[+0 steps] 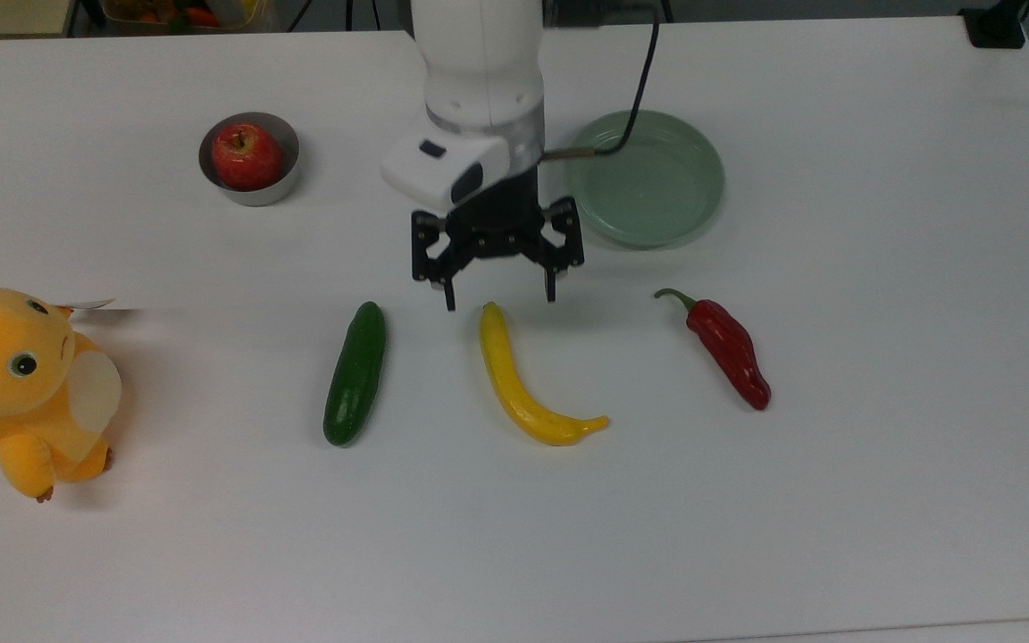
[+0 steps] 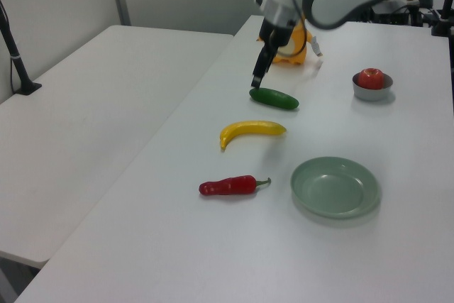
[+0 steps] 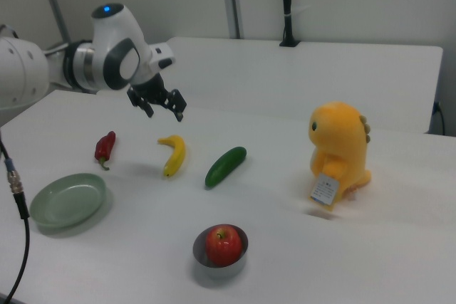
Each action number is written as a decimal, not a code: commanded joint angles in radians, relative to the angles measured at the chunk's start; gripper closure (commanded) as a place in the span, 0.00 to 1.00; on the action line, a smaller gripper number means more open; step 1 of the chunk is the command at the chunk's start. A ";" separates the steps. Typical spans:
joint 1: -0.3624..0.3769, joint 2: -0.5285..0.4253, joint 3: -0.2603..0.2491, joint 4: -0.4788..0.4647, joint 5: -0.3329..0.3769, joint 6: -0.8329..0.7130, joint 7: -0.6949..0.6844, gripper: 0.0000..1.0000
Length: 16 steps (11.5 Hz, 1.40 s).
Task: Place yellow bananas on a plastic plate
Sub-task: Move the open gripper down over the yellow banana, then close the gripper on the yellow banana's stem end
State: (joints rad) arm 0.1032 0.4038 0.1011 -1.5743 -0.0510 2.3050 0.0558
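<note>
Banana: slim, curved, glossy bright-yellow banana (image 1: 523, 384) with pointed ends, lying flat on the white bench (image 1: 881, 446), untouched; its surface is smooth and evenly yellow. In the top view it bends from a far tip down to a near tip that hooks right.
Banana's place: middle of a row of three, between the straight dark-green cucumber (image 1: 355, 372) on the top view's left and the wrinkled red chili pepper (image 1: 729, 349) on the top view's right, apart from both.
Plate: round, shallow, pale sage-green plastic plate (image 1: 657, 192) with a raised rim, bare inside, far from the banana and toward the top view's right.
Claw: black two-finger claw (image 1: 499, 297) on the white arm, spread wide and holding nothing, raised above the bench over the banana's far tip.
Bowl: small grey metal bowl (image 1: 248, 190) holding a red apple (image 1: 246, 154), far side, the top view's left.
Toy: orange plush dragon (image 1: 23, 384) with a paper tag, at the top view's left edge.
</note>
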 commanded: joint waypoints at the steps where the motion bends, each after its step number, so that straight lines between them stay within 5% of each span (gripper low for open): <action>1: 0.020 0.113 -0.004 0.042 -0.091 0.085 0.099 0.00; 10: 0.026 0.239 -0.004 0.045 -0.210 0.132 0.142 0.04; 13: 0.029 0.240 -0.004 0.042 -0.216 0.132 0.142 0.25; 16: 0.033 0.239 -0.004 0.037 -0.216 0.131 0.141 0.69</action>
State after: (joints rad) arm 0.1236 0.6336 0.1016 -1.5465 -0.2425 2.4205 0.1697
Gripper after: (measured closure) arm 0.379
